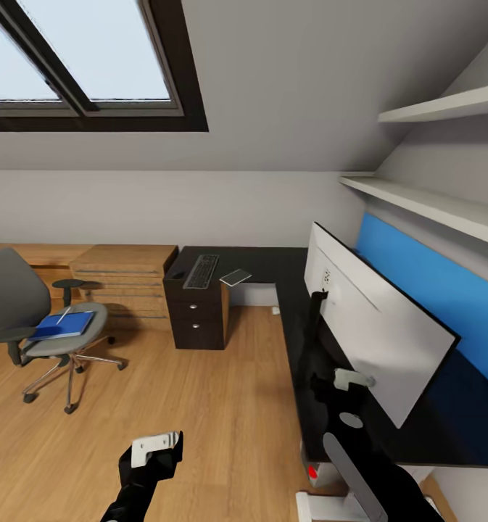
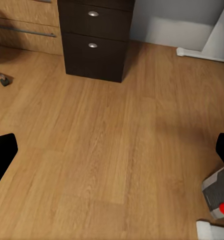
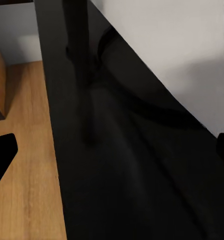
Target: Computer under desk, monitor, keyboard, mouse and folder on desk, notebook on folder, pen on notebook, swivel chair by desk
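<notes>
Right then, the big black table (image 1: 273, 264) ran along the wall and turned a corner. On the table stood the monitor (image 1: 374, 326), its pale grey back facing the room, on a thin black stand. Away from the table, out on the wood floor (image 1: 222, 391), sat the swivel chair (image 1: 33, 319). A light wood cabinet (image 1: 127, 279) stood beside the table's black drawers (image 1: 195, 319). The blue folder (image 1: 61, 325) lay on the chair seat, far from the table, with a thin white thing on top of it. The keyboard (image 1: 201, 271) lay on the far end of the table, above the drawers. Just beside it on the table lay a small grey flat thing (image 1: 236, 277). The computer (image 2: 219, 194) stood on the floor at the near end of the table, its red dot showing. The left tool (image 1: 156, 444) hung over the floor with its fingers wide apart. The right tool (image 1: 351, 378) was over the table near the monitor stand, fingers wide apart too.
</notes>
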Robot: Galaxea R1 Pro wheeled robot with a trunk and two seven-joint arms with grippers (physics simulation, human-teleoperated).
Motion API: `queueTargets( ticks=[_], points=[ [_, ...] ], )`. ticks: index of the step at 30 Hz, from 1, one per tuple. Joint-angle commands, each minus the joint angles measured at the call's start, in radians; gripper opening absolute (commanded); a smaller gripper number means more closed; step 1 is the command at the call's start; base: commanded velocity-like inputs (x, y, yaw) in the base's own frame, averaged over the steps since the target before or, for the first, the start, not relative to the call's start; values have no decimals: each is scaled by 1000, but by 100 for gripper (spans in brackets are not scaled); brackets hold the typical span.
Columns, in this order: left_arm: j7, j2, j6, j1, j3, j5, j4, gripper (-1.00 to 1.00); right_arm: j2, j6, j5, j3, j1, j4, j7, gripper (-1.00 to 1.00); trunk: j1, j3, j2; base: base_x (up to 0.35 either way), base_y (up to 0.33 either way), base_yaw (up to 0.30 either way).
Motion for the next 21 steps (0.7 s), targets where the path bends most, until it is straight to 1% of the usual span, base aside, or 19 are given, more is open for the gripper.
queueTargets(
  ticks=[1, 17, 18, 21],
  points=[
    [7, 0, 5, 0, -2, 9, -2, 100, -1, 5, -4, 3, -1, -1, -7, 100, 1, -2, -2, 0, -301, 0],
    [7, -1, 5, 0, -15, 7, 2, 100, -1, 5, -1, 3, -1, 1, -7, 100, 1, -2, -2, 0, -327, 0],
    [7, 0, 5, 0, -15, 7, 2, 100, -1, 5, -1, 3, -1, 1, -7, 100, 1, -2, -2, 0, -203, 0],
    [7, 2, 4, 0, -14, 9, 1, 100, -1, 1, 0, 3, -1, 5, -6, 100, 1, -2, -2, 0, -13, 0]
  ],
)
